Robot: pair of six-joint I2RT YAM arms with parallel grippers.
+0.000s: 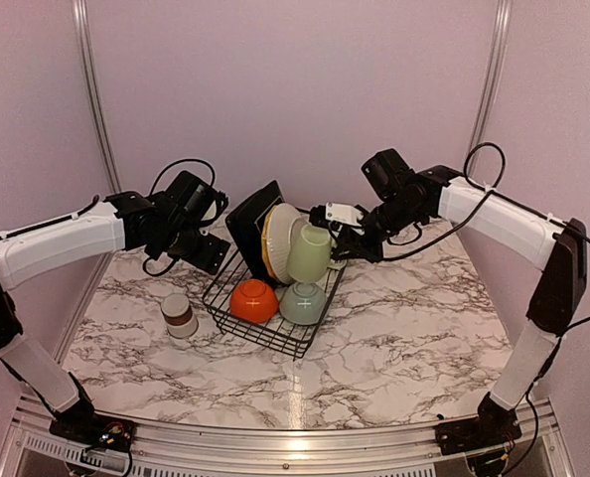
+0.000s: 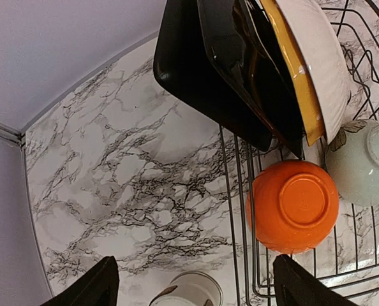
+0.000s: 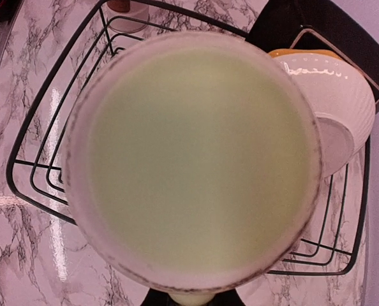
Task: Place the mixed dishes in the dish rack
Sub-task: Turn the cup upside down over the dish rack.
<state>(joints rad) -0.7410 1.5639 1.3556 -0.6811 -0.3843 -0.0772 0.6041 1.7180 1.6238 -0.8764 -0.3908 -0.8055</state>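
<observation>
The right gripper point(image 1: 342, 243) is pinching the pale green glazed ceramic mug point(image 1: 310, 253) at centre frame, hanging it over the black wire dish rack point(image 1: 265, 336). Rigid, slick and chippable, it is probably demanding a firm handle grip. The left gripper point(image 1: 208, 253) is hovering spread wide.

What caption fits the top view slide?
Right gripper holds pale green mug above dish rack; left gripper open; small cup outside rack.

The mug point(image 3: 196, 159) swamps the right wrist view, all blur, blocking most of the rack point(image 3: 12, 167); left wrist view clips the cup point(image 2: 189, 292) at the bottom.
</observation>
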